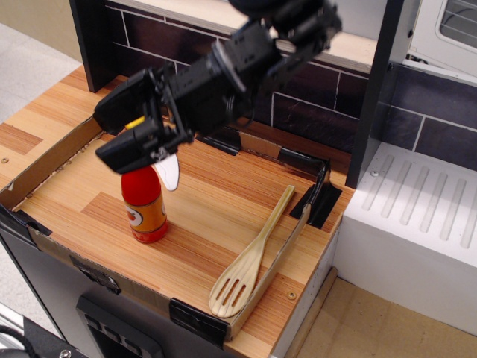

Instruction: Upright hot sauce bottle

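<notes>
The hot sauce bottle (144, 206), glossy red with an orange-yellow label, stands upright on the wooden board near the front left. My gripper (113, 133) hovers just above it. Its black jaws stand apart and do not hold the bottle. The lower finger (134, 154) hides the bottle's cap. The white blade of a spatula (168, 173) shows behind the bottle, and a bit of yellow (136, 123) shows between the fingers.
A wooden slotted spatula (250, 259) lies at the front right against the cardboard tray wall (46, 160). A black clamp (318, 195) sits at the right edge. A white ribbed drain board (421, 212) lies to the right, and a dark tiled wall stands behind.
</notes>
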`<state>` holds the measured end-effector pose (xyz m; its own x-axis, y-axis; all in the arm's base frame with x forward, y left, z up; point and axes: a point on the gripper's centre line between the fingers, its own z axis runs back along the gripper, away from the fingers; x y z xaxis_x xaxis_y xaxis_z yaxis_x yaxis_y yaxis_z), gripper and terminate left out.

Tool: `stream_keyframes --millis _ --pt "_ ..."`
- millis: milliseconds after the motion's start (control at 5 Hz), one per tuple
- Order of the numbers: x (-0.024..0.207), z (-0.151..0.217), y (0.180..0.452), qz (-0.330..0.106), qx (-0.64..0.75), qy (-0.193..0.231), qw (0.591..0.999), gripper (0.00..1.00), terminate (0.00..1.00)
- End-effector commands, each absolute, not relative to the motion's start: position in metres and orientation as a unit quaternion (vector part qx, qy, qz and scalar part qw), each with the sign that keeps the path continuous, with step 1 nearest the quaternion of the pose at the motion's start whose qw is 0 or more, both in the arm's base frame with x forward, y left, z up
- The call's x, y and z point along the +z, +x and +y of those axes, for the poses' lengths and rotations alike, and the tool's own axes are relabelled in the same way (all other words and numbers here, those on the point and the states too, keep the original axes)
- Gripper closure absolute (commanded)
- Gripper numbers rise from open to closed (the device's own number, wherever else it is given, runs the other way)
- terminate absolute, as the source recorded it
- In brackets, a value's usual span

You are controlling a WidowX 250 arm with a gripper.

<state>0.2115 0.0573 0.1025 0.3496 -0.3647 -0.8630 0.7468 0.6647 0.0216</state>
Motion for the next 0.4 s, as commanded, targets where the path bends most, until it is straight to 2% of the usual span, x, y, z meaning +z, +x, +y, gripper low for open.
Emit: stream_keyframes --millis 0,200 --pt "0.1134 0.0604 0.2239 0.421 -0.346 0.218 0.809 0.00 0.00" --pt "0.1134 0.0604 0.2239 0.421 -0.346 0.218 0.809 0.00 1.00"
